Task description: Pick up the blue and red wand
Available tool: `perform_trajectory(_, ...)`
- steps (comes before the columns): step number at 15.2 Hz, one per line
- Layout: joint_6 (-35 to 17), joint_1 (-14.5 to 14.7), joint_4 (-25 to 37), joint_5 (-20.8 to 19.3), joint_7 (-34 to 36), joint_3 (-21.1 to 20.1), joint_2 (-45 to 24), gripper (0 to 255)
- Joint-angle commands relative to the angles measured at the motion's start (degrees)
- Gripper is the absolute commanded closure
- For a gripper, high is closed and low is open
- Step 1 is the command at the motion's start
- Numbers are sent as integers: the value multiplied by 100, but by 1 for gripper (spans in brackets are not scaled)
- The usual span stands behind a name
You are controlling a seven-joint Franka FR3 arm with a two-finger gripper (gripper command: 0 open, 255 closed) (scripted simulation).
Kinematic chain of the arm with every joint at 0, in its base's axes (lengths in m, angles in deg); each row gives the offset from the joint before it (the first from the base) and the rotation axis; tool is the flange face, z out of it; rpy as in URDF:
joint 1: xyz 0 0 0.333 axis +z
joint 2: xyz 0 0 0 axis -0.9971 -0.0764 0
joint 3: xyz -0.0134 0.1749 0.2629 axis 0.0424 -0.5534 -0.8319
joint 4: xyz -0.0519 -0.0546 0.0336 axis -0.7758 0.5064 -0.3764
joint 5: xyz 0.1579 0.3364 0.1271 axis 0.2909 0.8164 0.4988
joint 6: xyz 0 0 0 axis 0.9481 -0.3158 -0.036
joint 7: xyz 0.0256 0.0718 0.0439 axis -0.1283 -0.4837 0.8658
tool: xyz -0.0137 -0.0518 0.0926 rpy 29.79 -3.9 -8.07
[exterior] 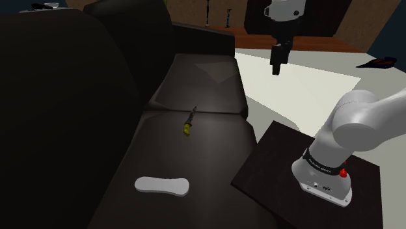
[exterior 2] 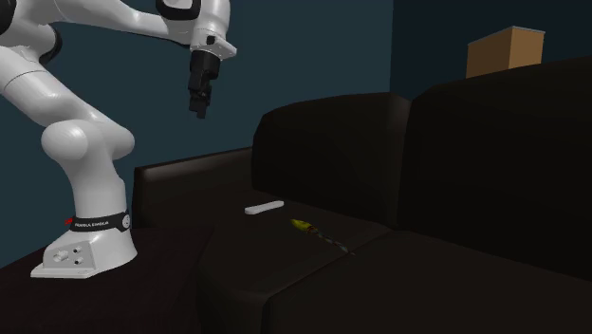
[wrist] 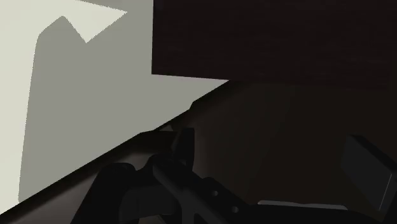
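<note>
Black claw (exterior: 277, 69) hangs high over pale floor (exterior: 306, 84) beside sofa; in wrist view fingers stand apart, nothing between them. Well below it, toward shoulder view's left, wand (exterior: 189, 122) lies on dark sofa seat (exterior: 195, 156). Colours seen are not blue and red: yellow-green head, thin dark shaft. Long axis runs from head along sofa's length. My judgement: claw must descend, cross over, then close across shaft. White flat object (exterior: 162, 185) lies well apart. Base band (exterior 2: 95, 223) carries small white writing, unreadable to me.

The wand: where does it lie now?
In the shoulder view's middle, the wand lies on the sofa seat, beyond the white flat thing.
</note>
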State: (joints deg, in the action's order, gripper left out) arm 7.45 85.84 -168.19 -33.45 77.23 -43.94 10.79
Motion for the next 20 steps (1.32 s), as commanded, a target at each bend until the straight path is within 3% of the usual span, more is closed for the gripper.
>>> perform_trajectory(1, 0, 0, 0, 0, 0, 0, 0, 0)
perform_trajectory(11, -1799, -187, -367, 681, 1982, -748, -1375, 0)
perform_trajectory(20, -3327, -405, 68, 792, 3658, -1233, -3218, 0)
